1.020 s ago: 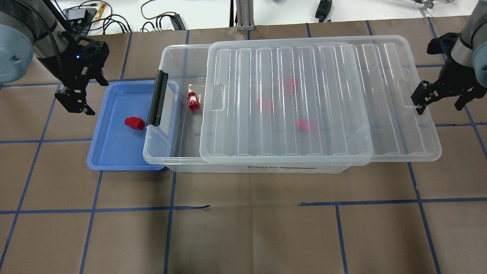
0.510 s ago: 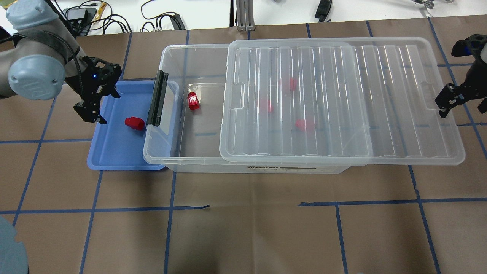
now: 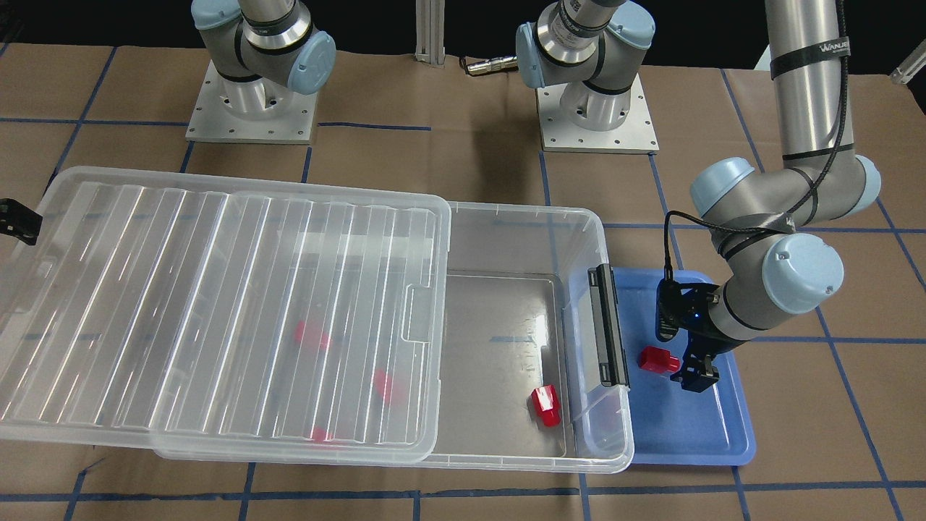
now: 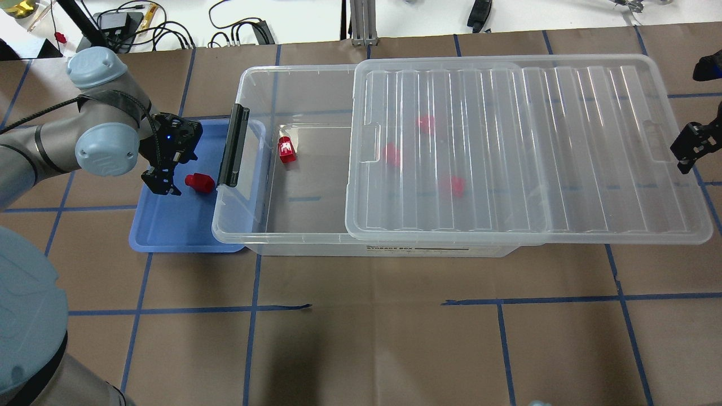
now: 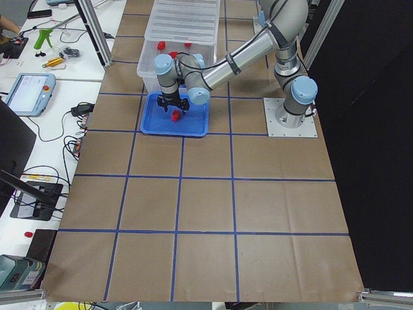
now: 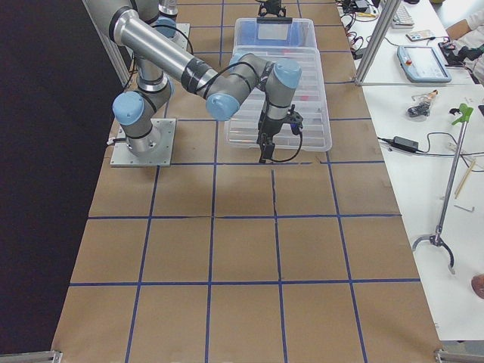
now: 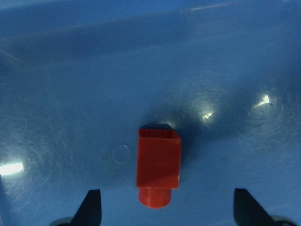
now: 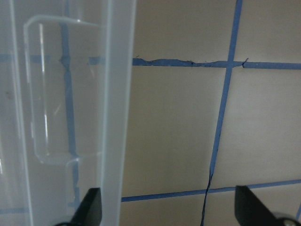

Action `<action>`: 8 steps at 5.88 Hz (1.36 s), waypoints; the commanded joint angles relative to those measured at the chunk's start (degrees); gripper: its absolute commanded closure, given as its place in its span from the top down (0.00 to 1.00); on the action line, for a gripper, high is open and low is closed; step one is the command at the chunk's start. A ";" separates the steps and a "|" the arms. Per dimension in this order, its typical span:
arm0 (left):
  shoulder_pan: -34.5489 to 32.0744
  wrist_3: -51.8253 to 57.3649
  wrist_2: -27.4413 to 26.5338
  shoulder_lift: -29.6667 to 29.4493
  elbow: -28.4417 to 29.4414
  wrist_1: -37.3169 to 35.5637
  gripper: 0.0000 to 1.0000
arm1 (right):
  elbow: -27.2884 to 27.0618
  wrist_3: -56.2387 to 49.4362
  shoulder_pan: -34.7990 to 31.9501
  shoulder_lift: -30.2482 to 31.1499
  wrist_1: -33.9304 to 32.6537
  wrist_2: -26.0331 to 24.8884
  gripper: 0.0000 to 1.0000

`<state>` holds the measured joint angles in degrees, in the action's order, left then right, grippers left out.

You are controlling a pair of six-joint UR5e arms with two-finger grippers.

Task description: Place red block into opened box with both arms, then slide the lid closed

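Brown paper gridded with blue tape covers the worktop (image 4: 366,338), where the small glossy red plastic block (image 4: 199,182) lies in a blue tray (image 4: 169,237) beside the large clear plastic box (image 4: 248,96). Left hand (image 4: 162,186) hovers over it, released; pickup seems next: descend, then clench. Right hand (image 4: 688,148), also released, sits at the far end of the ridged translucent lid (image 4: 564,141).
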<state>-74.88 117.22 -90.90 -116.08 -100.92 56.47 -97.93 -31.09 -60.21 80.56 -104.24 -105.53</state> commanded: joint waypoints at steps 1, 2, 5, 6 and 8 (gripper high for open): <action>-0.36 0.20 0.20 -2.04 -0.16 -1.71 0.97 | 0.54 -0.20 1.49 0.21 0.00 -1.34 1.00; -0.45 0.38 1.59 -2.30 -0.33 -1.71 0.84 | 0.63 0.15 1.41 1.08 0.44 -1.51 1.00; -0.45 2.84 1.52 -1.61 0.62 -1.80 0.22 | 9.74 6.17 -2.60 4.94 12.60 4.15 1.00; -1.06 1.88 1.00 0.83 1.50 0.20 0.20 | 13.60 12.74 -7.07 5.56 18.14 7.85 1.00; -1.06 -0.49 1.08 9.78 3.52 10.53 0.19 | 20.21 28.55 -18.31 5.22 23.55 15.76 1.00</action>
<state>-75.89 117.90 -89.81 -110.15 -98.62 62.04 -80.48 -9.65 -73.35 85.88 -82.63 -93.34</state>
